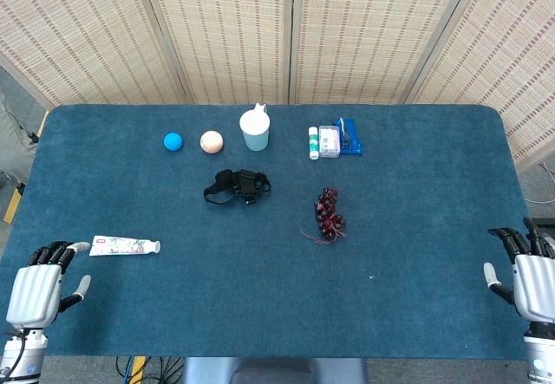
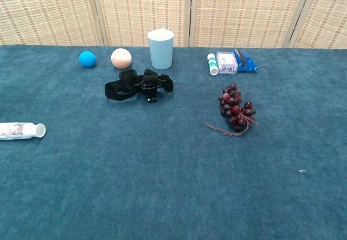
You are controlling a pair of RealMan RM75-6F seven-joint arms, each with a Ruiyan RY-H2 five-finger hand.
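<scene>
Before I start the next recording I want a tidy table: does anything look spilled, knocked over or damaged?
Nothing stands out. The cup is upright, the grapes sit in one bunch, and the tube lies capped beside the left hand. Both hands, left and right hand, hold nothing.

Bright, even light; soft shadows; sharp focus.

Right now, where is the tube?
The tube lies flat near the table's front left edge in the head view, just beyond the left hand, not touching it; the chest view shows it at the left border.
</scene>
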